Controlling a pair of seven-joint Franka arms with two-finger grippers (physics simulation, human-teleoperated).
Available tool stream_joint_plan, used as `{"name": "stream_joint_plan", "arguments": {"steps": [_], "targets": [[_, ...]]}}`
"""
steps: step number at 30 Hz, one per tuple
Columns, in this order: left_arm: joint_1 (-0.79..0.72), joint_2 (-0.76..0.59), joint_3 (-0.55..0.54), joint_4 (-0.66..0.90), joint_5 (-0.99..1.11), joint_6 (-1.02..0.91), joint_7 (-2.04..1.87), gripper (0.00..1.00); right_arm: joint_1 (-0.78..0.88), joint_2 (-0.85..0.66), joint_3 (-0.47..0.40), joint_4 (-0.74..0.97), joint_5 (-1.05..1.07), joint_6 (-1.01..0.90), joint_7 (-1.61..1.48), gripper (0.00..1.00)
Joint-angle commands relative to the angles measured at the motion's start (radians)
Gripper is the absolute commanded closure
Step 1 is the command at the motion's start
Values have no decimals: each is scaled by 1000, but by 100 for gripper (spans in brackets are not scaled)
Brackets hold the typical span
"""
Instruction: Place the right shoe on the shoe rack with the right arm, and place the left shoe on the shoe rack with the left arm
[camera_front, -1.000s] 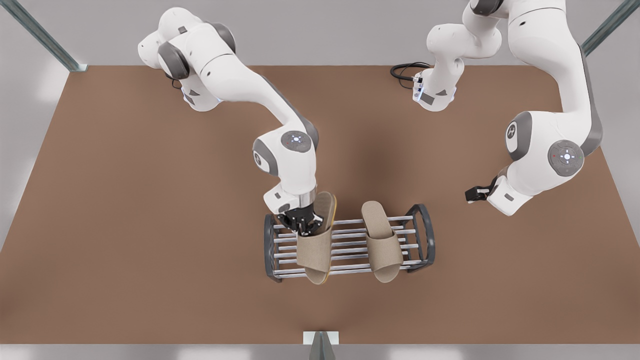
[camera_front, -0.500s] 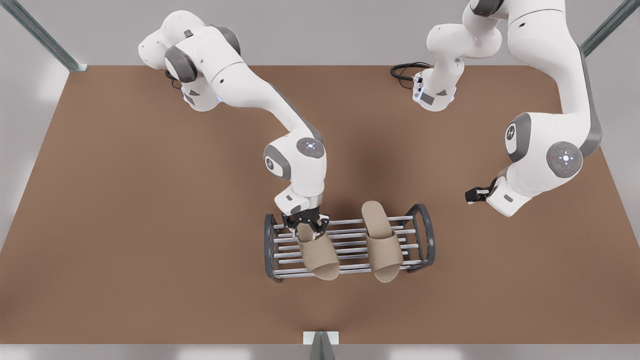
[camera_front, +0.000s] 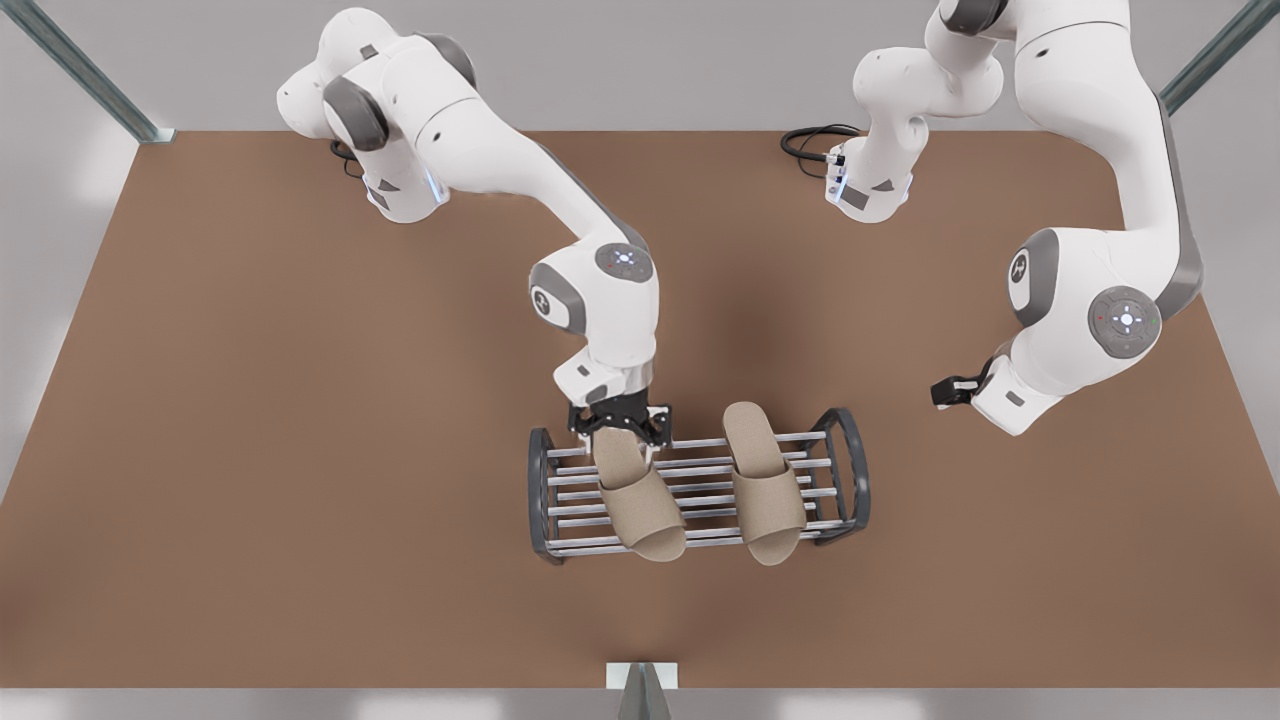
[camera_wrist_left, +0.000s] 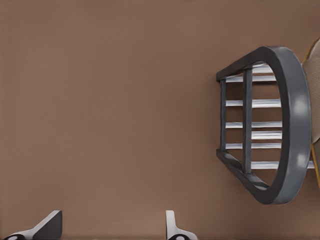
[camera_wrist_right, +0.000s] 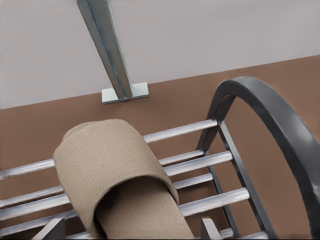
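1. The right claw (camera_front: 620, 425) hangs over the far edge of the shoe rack (camera_front: 541, 490), at the heel of the right shoe (camera_front: 640, 505). In the right wrist view its fingers (camera_wrist_right: 51, 230) stand wide on either side of the heel with gaps showing. I judge it spread open and gripping nothing.
2. The right shoe (camera_wrist_right: 115, 165) lies flat across the rods on the front view's left half of the rack (camera_wrist_right: 260, 100), toe toward the near edge of the bench (camera_front: 250, 450).
3. The left shoe (camera_front: 765, 480) lies flat on the rack just beside it, on the front view's right, and the two shoes are apart.
4. The left claw (camera_front: 945, 390) waits well apart from the rack on the front view's right. It is open and empty (camera_wrist_left: 110, 232) and faces the rack's end frame (camera_wrist_left: 292, 125).
5. Both shoes appear placed, so all that looks left is lifting the right claw clear without nudging the heel.
6. A black cable (camera_front: 810, 140) lies at the far edge and a metal post (camera_front: 640, 690) stands at the near edge. Neither blocks the way.
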Motion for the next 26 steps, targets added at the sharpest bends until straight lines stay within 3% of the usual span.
{"name": "stream_joint_plan", "arguments": {"steps": [1, 5, 8, 12, 15, 19, 20, 21, 26], "targets": [[0, -1, 0, -1, 1, 0, -2, 0, -1, -54, 21, -44, 0, -36, 35, 0], [0, -3, 0, 1, 1, 0, -2, 0, -10, -178, 39, -113, 3, -50, 23, 0], [0, -1, 0, 1, 1, 0, -2, 0, -42, -362, 41, -131, 97, -258, -58, 0], [-3, 2, 0, 1, 1, 3, -4, 0, -278, -661, 47, -130, 263, -637, -377, 0], [0, 0, 0, 1, 1, 8, -2, 0, -522, -671, 46, -138, 263, -747, -647, 0], [-3, 0, 0, 1, 1, 9, -2, 0, -764, -671, 58, -260, 319, -605, -1034, 0], [2, 5, 0, 1, 1, 14, -4, 0, -1038, -660, 354, -268, 344, -566, -1054, 0], [2, 8, 0, -1, 1, 17, -4, 0, -932, -639, 253, -271, 344, -566, -1059, 0], [0, 31, 0, -1, 0, 31, -4, 0, -834, -556, 276, -234, 342, -549, -1062, 0]]}}
